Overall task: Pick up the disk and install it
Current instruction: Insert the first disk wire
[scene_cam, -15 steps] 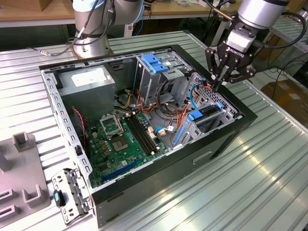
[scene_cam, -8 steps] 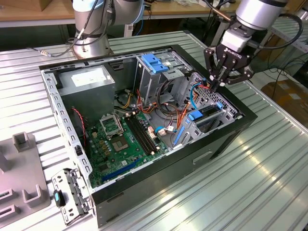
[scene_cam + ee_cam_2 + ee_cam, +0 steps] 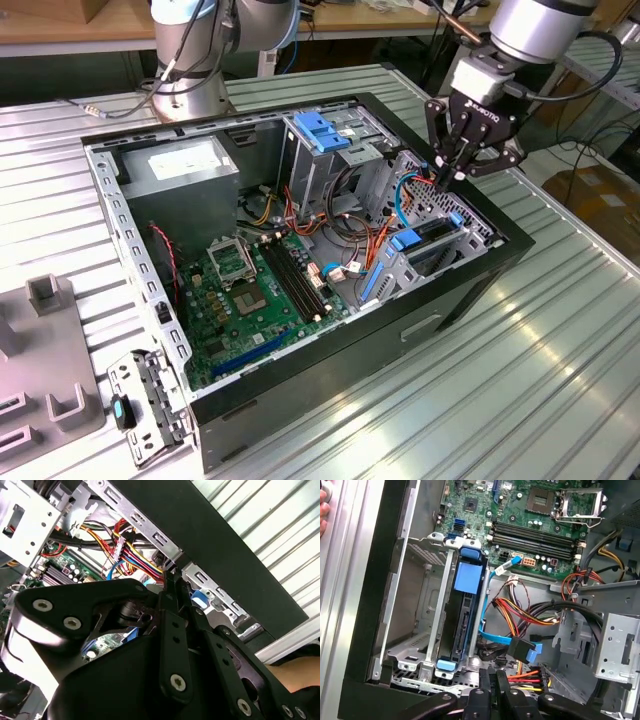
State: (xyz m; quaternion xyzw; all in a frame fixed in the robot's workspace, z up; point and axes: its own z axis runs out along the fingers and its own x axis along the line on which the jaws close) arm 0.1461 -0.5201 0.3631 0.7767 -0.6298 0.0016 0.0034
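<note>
While seated in its bay, disk (image 3: 462,625) beneath empty closed gripper (image 3: 447,177)

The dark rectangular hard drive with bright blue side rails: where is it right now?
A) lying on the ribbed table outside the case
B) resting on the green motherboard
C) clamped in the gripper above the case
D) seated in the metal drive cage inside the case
D: in the first wrist view the dark hard drive with blue rails sits between the walls of the metal drive cage; the gripper is above it.

White lettering, a maker's mark, stands on the black body of the gripper (image 3: 447,180), upper right in the exterior view. The pale label (image 3: 185,160) on the power supply (image 3: 180,175) carries print too small to read.
</note>
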